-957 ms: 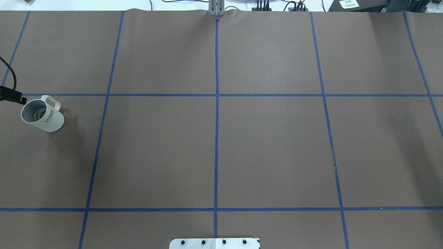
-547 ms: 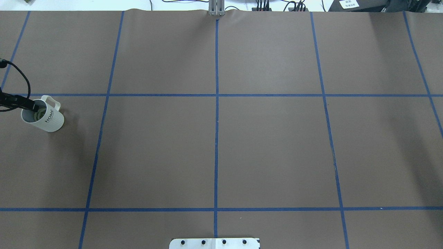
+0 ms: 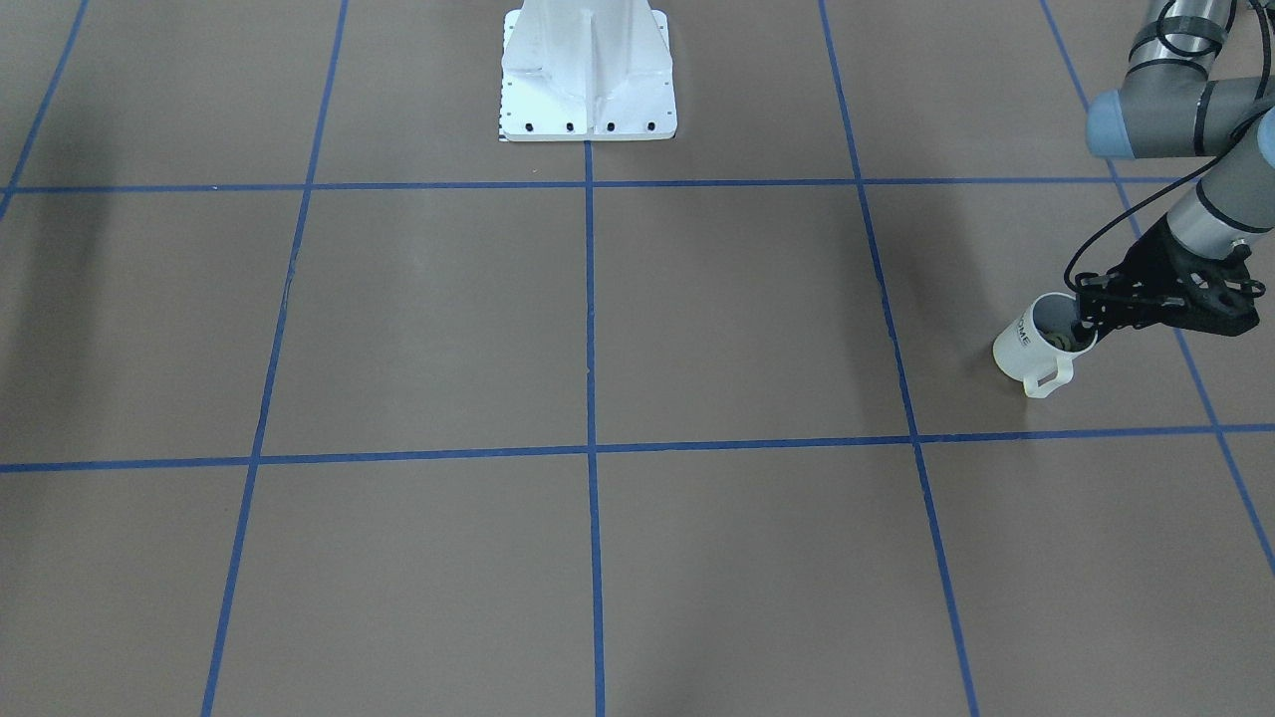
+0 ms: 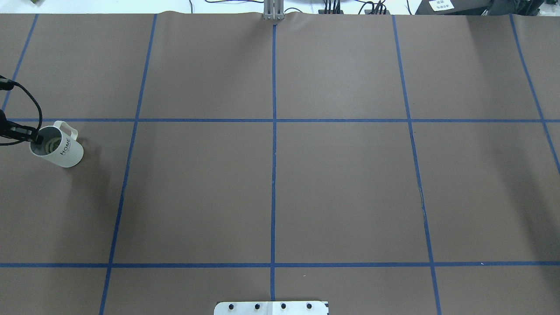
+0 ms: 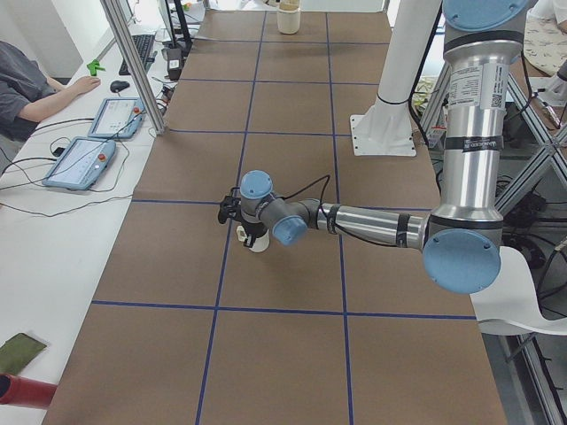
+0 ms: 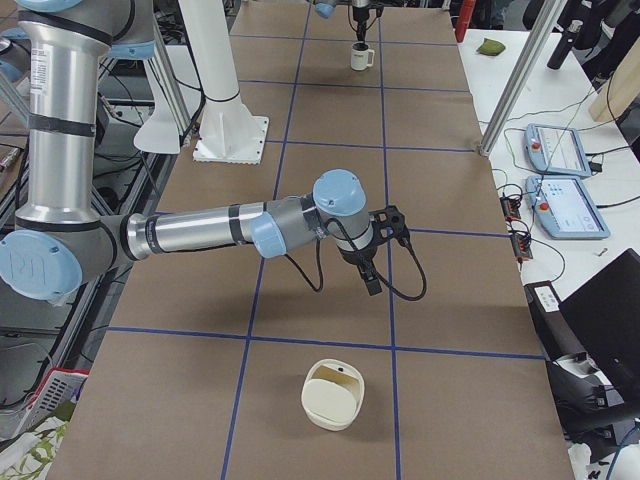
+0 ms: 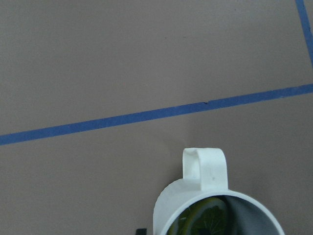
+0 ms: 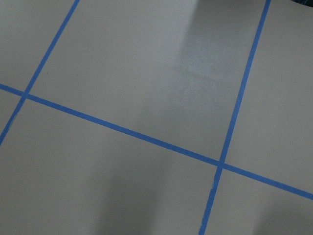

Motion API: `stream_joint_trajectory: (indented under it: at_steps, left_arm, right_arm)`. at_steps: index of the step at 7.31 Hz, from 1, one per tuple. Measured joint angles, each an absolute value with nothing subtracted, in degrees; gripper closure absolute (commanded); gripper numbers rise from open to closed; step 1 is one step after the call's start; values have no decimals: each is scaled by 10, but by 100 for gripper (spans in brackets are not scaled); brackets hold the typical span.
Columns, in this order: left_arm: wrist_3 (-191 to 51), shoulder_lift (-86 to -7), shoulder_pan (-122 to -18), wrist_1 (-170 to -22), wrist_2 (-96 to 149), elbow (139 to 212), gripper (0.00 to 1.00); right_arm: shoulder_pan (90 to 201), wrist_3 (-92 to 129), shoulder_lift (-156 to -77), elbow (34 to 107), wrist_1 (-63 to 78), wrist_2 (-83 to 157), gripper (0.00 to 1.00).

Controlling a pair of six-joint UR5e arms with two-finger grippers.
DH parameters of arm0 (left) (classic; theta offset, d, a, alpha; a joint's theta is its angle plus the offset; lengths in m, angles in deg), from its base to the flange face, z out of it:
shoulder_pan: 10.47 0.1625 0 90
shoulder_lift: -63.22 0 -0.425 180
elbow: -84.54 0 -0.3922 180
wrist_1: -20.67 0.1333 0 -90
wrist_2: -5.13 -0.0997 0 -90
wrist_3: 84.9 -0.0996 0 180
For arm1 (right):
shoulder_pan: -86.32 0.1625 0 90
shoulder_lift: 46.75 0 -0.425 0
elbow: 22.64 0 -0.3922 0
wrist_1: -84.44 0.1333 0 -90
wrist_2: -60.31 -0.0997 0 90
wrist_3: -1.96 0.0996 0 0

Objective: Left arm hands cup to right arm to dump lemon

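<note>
The white cup [image 4: 61,151] with black "HOME" lettering stands at the table's far left, its handle [image 7: 204,169] pointing away from the robot. A yellow-green lemon [image 7: 205,221] slice lies inside it. My left gripper [image 4: 36,139] is at the rim on the side away from the handle, one finger inside and one outside, closing on the wall. The front view shows the gripper at the cup [image 3: 1026,354]. My right gripper [image 6: 372,278] hangs well above bare table, far from the cup [image 6: 360,57]. Whether it is open or shut, I cannot tell.
The brown table is marked with a blue tape grid. The white base plate [image 3: 588,110] sits at the robot's edge. A cream container [image 6: 333,395] lies near the right end. A person sits at a side desk [image 5: 27,88] with teach pendants [image 5: 80,161].
The left gripper came in from the left edge and reached into the cup's mouth. Its tip then moved down at the rim, and the cup shifted slightly right.
</note>
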State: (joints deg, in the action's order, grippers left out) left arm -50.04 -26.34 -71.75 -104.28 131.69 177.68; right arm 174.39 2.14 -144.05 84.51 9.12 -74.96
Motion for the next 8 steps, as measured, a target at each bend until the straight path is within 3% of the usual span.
stream_joint_trajectory:
  at_steps: [4, 8]
  left_arm:
    - [-497, -271, -722, -1008, 1341, 1816, 100]
    - [-388, -366, -724, -905, 1357, 1881, 100]
  right_arm:
    - [1744, 21, -1439, 846, 92, -750, 0]
    - [1703, 19, -1412, 839, 178, -743, 1]
